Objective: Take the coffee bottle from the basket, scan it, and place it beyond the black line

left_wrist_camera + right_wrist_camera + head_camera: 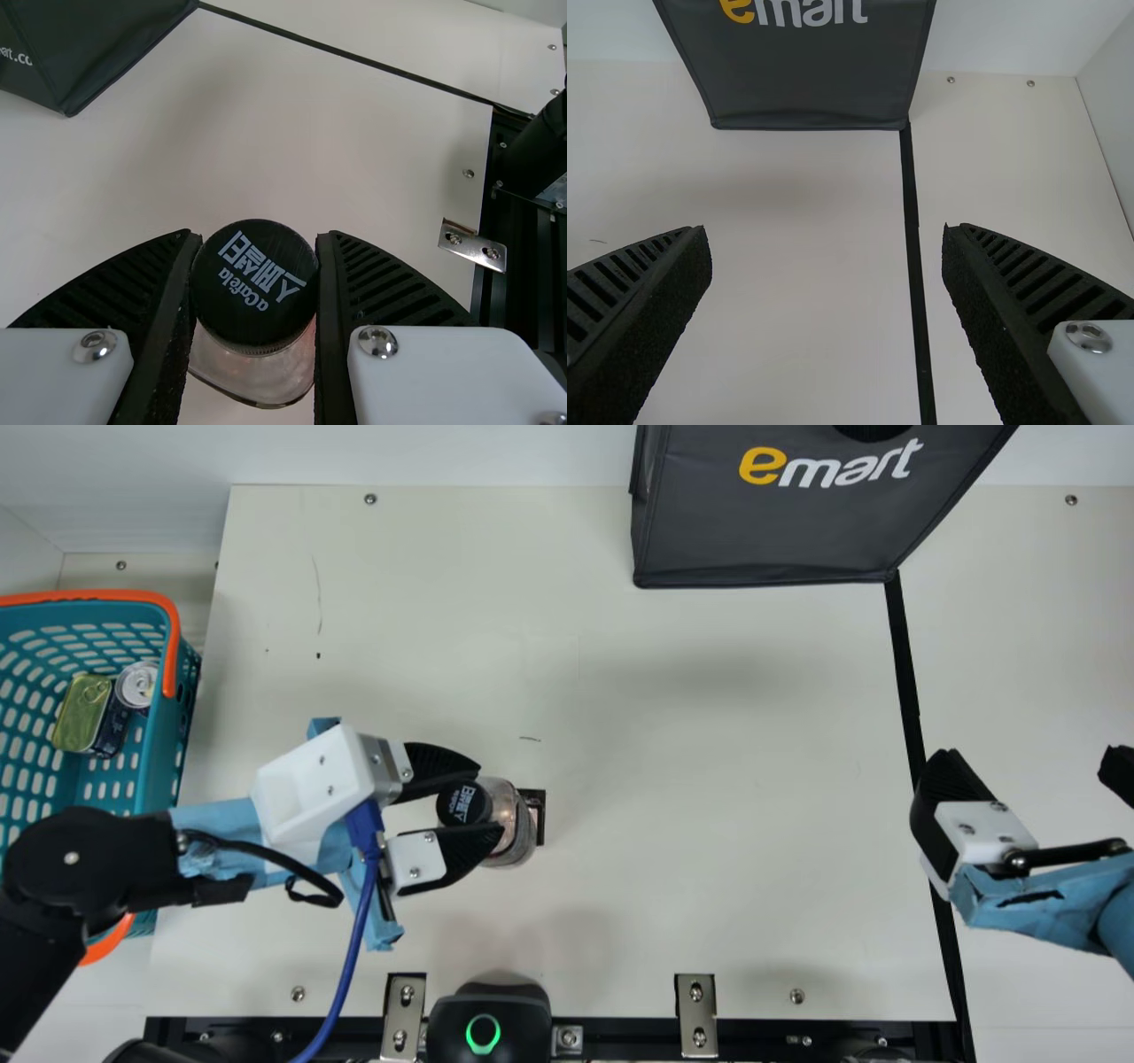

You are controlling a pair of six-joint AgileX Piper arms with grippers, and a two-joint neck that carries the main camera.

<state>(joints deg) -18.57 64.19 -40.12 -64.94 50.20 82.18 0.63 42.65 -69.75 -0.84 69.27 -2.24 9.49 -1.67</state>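
In the main view my left gripper [490, 799] is shut on the coffee bottle [516, 815], its fingers on either side of the dark cap, over the table's left half. The left wrist view has the cap of the coffee bottle [254, 282] held between both pads of my left gripper [257, 235], with clear glass below it. My right gripper [1032, 766] is open at the main view's right, near the black line [904, 664]. Nothing is between the fingers of my right gripper [824, 232] in the right wrist view. The teal basket [164, 753] stands at the far left.
Two cans, one green-gold [81, 710] and one silver-topped [137, 684], lie in the basket. A dark bag [762, 531] stands at the back, its corner at the line. A black scanner with a green ring [523, 1014] sits at the front edge, between metal brackets.
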